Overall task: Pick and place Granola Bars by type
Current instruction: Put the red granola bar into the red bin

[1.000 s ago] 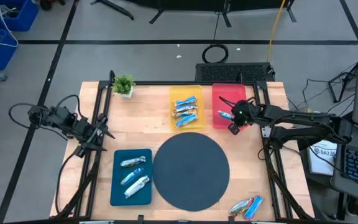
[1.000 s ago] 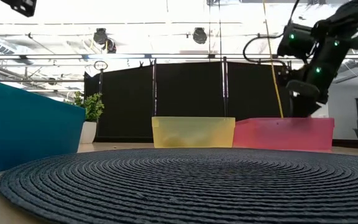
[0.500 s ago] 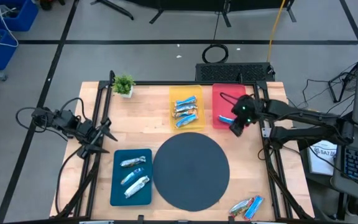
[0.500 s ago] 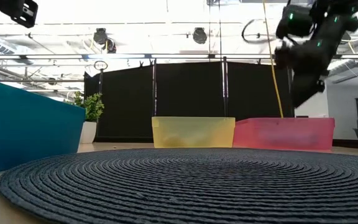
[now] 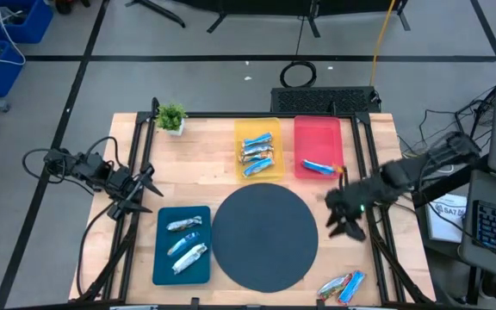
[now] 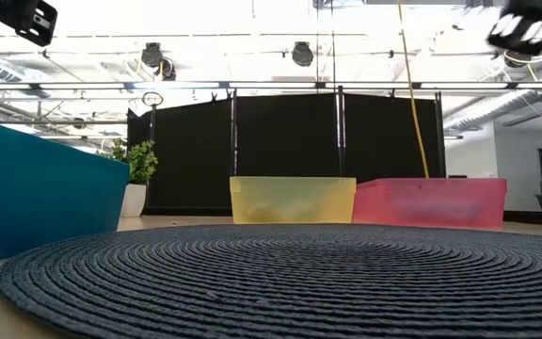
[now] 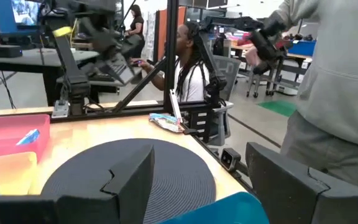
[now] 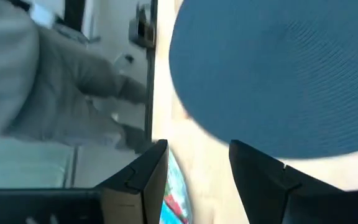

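One blue granola bar (image 5: 319, 167) lies flat in the red tray (image 5: 317, 138). Several bars (image 5: 257, 153) rest in the yellow tray (image 5: 241, 131), and three silvery ones (image 5: 185, 241) in the teal tray (image 5: 164, 258). Two more bars (image 5: 343, 284) lie on the wood at the near right corner; one (image 8: 174, 198) shows past my right fingers. My right gripper (image 5: 344, 217) hovers open beside the mat's right rim, holding nothing. My left gripper (image 5: 140, 194) waits open at the table's left edge, above the teal tray's far end.
A round dark woven mat (image 5: 263, 237) fills the table's middle. A small potted plant (image 5: 172, 117) stands at the far left corner. Black frame rails run along both table sides. A person in grey (image 7: 334, 93) stands beyond the table's near right corner.
My right gripper has let go of the blue bar, which now lies in the red tray. It has then swung away from the tray toward the table's near edge, ending beside the mat's right rim.
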